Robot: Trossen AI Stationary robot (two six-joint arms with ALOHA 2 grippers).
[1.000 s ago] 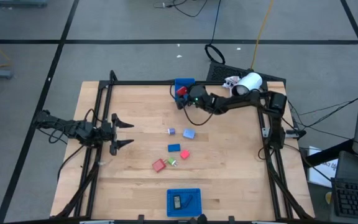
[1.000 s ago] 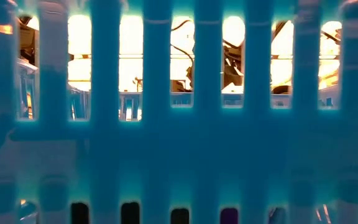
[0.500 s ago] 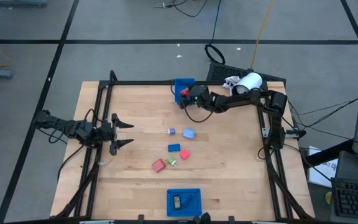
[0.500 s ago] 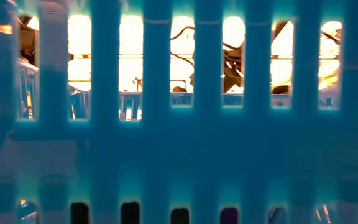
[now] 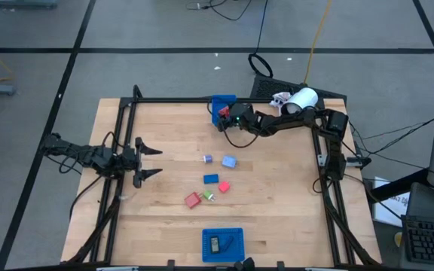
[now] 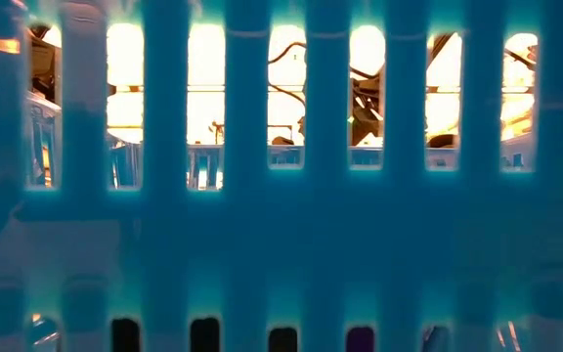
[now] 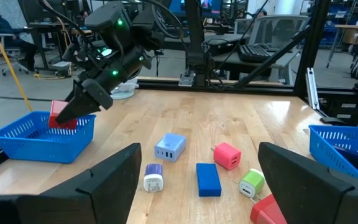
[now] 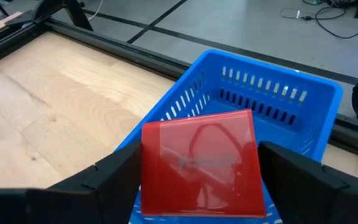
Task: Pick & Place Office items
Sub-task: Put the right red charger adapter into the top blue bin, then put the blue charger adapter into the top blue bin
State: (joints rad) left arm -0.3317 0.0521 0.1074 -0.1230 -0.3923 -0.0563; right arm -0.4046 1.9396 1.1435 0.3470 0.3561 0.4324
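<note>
Holding a red block (image 8: 197, 163) by its edges over the blue basket (image 8: 272, 99) at the table's (image 5: 164, 135) far edge, the right gripper (image 5: 223, 114) is clamped on it. Item appears light, rigid, smooth: slip risk. Left gripper (image 5: 148, 159) idles spread at the left edge.

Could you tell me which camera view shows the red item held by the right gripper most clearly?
The right wrist view: the red item fills the frame between the right gripper fingers, over the blue basket. The left wrist view shows it small at the basket's rim, the high view only a red speck, the low view nothing.
</note>
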